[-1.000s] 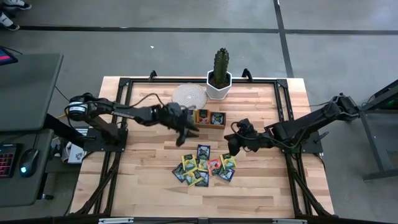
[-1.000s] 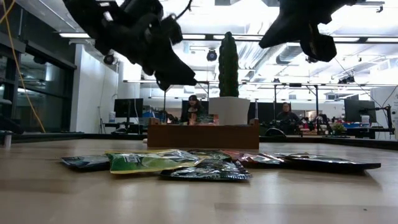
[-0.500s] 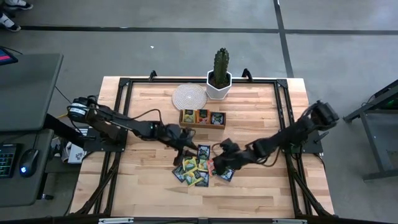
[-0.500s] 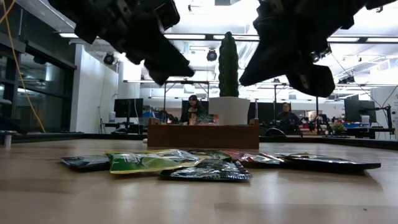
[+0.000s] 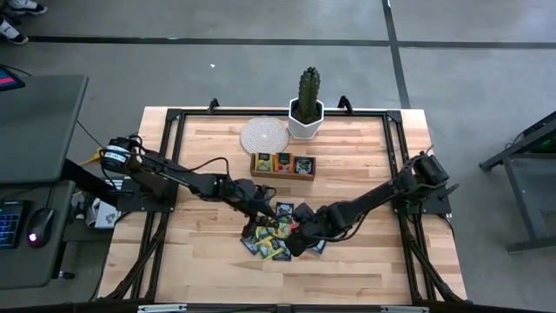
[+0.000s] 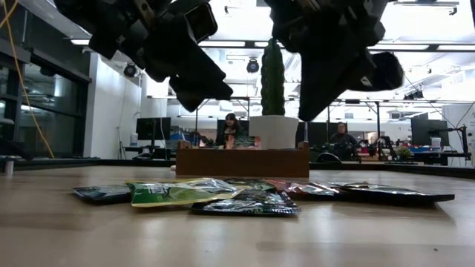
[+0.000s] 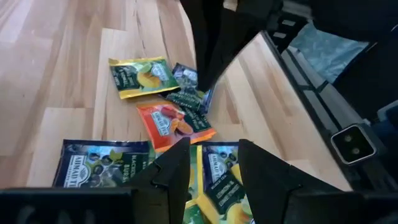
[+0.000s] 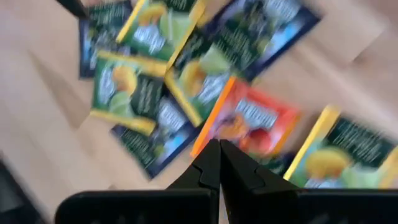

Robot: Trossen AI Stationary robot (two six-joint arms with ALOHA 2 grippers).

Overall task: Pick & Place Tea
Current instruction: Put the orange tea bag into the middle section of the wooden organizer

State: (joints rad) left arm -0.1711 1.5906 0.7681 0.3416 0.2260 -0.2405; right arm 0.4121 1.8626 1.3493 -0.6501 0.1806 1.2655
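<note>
Tea packets (image 5: 276, 236) partly hidden beneath both arms.

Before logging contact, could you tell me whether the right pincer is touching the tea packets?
Apart: the low view shows the right pincer hanging clear above the packets.

From overhead, both end effectors cover part of the tea packets (image 5: 276, 236), so how many lie in the heap cannot be counted. The labels on the packets are too small to read there. In the right wrist view the packets (image 8: 242, 118) are smeared by blur and their print is illegible; several run off the frame's edges. In the low view the arms are cut off at the top, and the wooden tray (image 6: 242, 161) hides its own contents behind its front wall.
</note>
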